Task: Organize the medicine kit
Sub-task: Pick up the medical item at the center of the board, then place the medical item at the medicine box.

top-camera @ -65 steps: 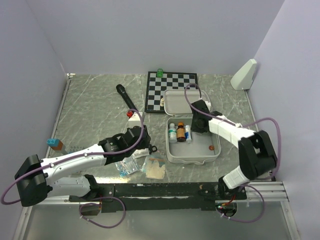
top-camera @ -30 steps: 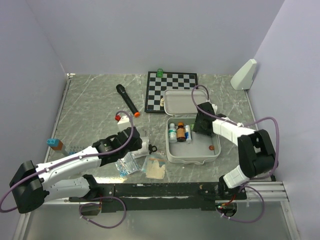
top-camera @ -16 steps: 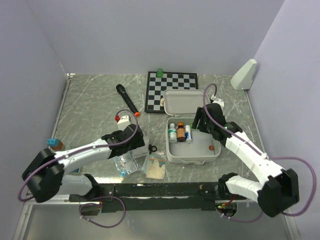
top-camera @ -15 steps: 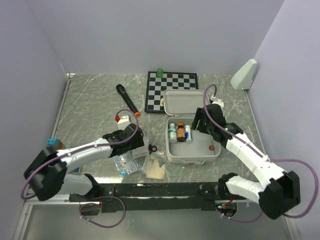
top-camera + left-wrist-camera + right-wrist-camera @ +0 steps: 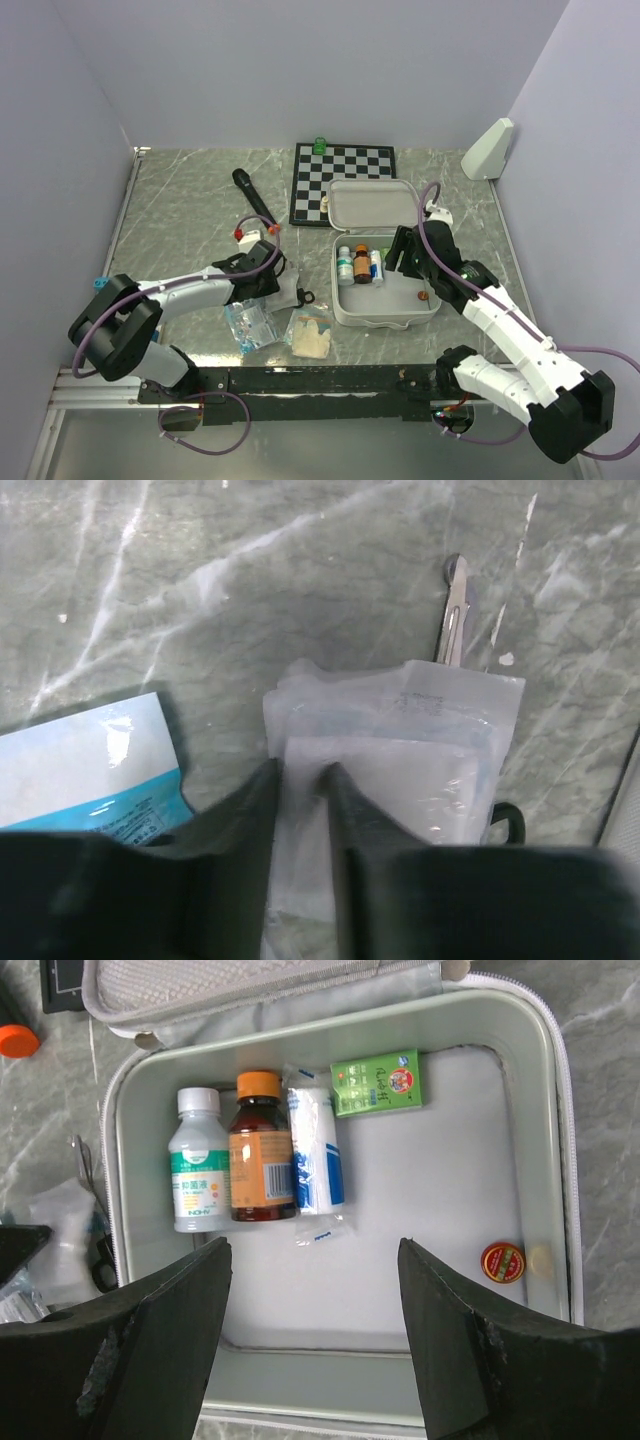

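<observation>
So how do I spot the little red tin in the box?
Look at the open grey case next to the chessboard. The bottles lie at its left; the red tin sits apart from them by its right wall, the only red, round thing inside.

At the tips of my matt black left fingers (image 5: 235,850), a clear pouch (image 5: 400,750): glossy, crinkled plastic film. Left of them, a shiny blue-and-white sachet (image 5: 90,770); beyond, a bare metal tool (image 5: 455,610) on the polished, marble-look tabletop (image 5: 300,570). Ahead of my right fingers (image 5: 140,1350) the medicine kit (image 5: 420,1190) looks smooth and matt inside, mesh cloth in its lid; glossy amber bottle (image 5: 262,1150), paper carton (image 5: 376,1083).
</observation>
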Available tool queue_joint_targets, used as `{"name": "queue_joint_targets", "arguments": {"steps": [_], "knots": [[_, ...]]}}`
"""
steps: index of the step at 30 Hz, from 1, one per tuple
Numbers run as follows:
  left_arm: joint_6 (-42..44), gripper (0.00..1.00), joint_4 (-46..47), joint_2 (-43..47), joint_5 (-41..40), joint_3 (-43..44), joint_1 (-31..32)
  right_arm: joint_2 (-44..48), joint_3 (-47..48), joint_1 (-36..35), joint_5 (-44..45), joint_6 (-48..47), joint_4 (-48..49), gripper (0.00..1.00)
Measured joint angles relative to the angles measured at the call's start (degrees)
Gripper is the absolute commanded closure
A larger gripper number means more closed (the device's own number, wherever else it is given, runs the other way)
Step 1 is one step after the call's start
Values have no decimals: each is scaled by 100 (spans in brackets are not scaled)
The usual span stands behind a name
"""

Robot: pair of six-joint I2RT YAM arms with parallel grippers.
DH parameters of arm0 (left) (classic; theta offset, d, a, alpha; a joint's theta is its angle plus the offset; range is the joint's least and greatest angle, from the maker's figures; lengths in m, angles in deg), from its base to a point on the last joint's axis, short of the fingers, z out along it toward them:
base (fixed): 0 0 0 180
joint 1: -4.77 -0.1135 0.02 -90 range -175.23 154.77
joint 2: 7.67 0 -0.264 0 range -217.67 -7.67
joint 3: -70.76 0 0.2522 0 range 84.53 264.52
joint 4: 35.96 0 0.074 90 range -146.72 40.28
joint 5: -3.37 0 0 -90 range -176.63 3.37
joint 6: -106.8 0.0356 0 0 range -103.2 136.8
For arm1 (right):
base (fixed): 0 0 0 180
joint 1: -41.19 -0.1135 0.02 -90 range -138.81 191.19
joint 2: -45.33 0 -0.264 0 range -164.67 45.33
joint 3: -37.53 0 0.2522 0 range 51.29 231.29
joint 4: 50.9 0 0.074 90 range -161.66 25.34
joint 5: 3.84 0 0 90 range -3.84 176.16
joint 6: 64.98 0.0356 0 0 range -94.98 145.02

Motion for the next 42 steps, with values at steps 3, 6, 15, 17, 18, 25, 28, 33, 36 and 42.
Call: {"name": "queue_joint_targets", "arguments": {"steps": [3,6,15,17,18,25,28,33,36,42], "knots": [[61,98,146,-55,116,0,-13,9,-37,0,-7,-28,-17,26],[66,99,181,-48,146,0,-13,26,-39,0,-4,-35,-42,26],[83,99,-431,1154,98,127,-13,260,13,0,-9,-48,-192,26],[87,99,-487,1550,114,337,-7,319,83,0,-11,-50,-271,26],[90,99,-452,1727,138,492,7,348,127,0,-11,-50,-299,25],[66,99,-111,981,282,1777,680,520,579,0,79,-50,-557,23],[68,99,129,-109,407,2632,1126,732,577,2,271,-22,-603,22],[35,99,354,-1602,713,3637,1414,986,544,2,612,177,-807,21],[-13,99,367,-2382,820,4238,1458,1165,476,4,793,282,-916,21],[-109,96,424,-3585,1005,5239,1611,1733,151,7,999,354,-1012,21]]}}
